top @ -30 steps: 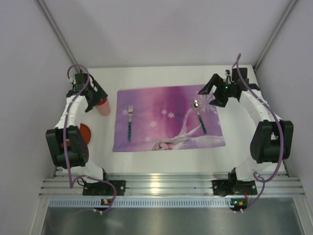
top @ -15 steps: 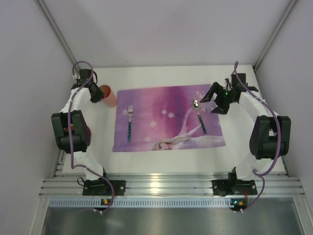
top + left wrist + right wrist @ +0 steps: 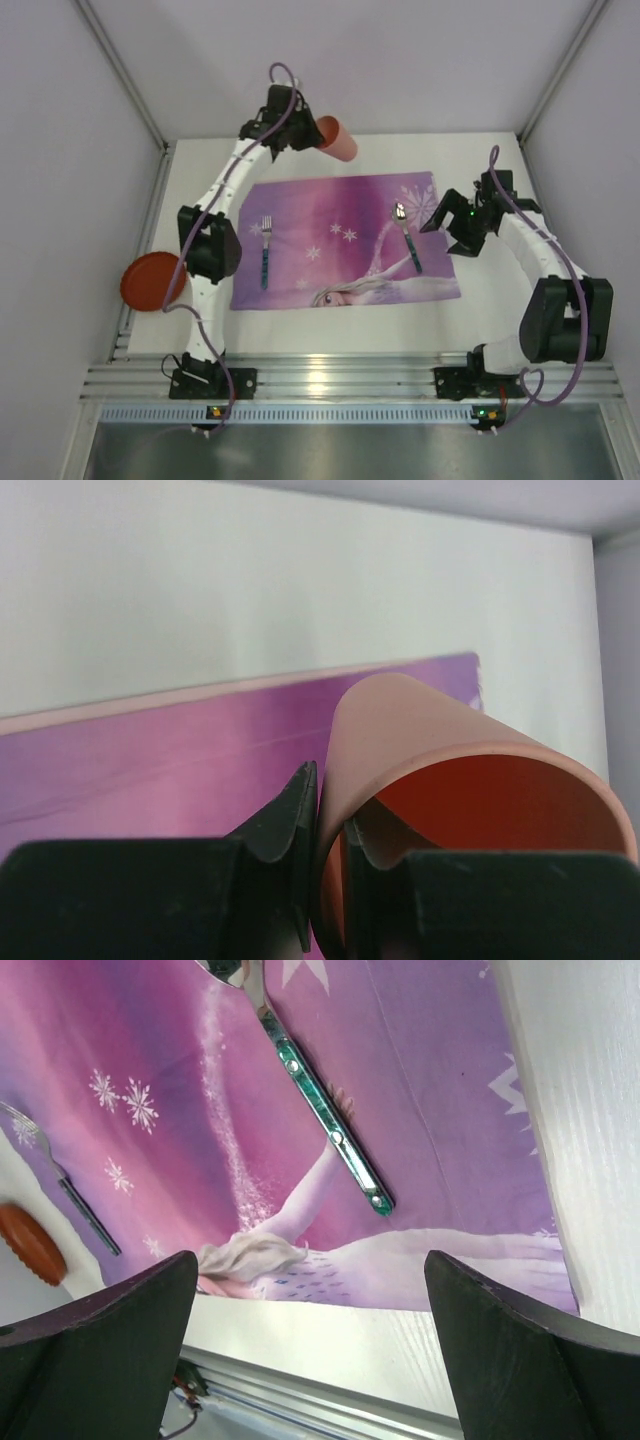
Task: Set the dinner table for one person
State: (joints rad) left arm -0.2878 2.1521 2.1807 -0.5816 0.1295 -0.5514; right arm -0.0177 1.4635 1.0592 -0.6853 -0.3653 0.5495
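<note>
Nearest the arm bases, the white table [image 3: 500, 310] carries a purple placemat [image 3: 340, 215] with a fork [image 3: 266, 252] on its left part and a spoon [image 3: 407, 238] on its right, and a red plate [image 3: 150, 282] sits at the left edge by the side wall. Just right of the spoon, the right hand [image 3: 447, 222] hangs with its jaws spread wide, holding nothing. Farthest back, past the placemat's far edge, the left hand [image 3: 310, 135] is clamped on the wall of a tilted pink cup [image 3: 338, 140] (one finger inside, one outside).

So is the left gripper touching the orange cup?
Touching. The left wrist view shows the left gripper pinching the cup by its wall, one finger inside, one outside.
</note>
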